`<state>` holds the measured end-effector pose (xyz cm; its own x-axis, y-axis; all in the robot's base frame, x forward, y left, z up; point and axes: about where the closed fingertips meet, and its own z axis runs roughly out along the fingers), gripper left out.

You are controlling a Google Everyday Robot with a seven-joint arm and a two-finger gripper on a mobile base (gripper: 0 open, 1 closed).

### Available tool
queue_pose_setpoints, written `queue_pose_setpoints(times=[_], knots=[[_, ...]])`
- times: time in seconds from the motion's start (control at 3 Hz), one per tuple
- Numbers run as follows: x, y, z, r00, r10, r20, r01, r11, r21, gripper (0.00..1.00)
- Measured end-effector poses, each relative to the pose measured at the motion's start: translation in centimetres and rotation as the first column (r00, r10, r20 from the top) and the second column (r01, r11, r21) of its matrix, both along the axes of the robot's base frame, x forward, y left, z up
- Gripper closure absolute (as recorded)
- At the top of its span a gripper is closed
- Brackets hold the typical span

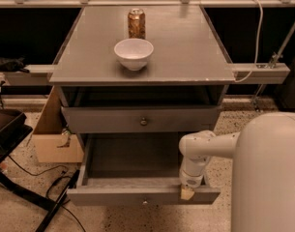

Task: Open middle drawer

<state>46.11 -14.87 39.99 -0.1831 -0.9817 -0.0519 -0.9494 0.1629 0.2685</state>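
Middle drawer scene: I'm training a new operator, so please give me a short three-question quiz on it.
1. True or false: the middle drawer is pulled well out of the cabinet.
2. What stands behind the white bowl on the cabinet top? A) a can B) a mug C) a bottle
3. Where is the gripper?

Key
1. True; its inside shows from above.
2. A.
3. At the middle drawer's front edge, to the right of its knob.
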Motion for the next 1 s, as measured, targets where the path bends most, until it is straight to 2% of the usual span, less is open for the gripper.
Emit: queue_pose_setpoints(times=[0.33, 1.0], knots=[[-0.48, -0.53, 0.43, 0.9997, -0.018, -0.016, 0.018, 1.000, -0.011, 1.00], [-0.40, -1.01, 0.85, 0.9991, -0.030, -0.030, 0.030, 0.999, -0.014, 1.00]])
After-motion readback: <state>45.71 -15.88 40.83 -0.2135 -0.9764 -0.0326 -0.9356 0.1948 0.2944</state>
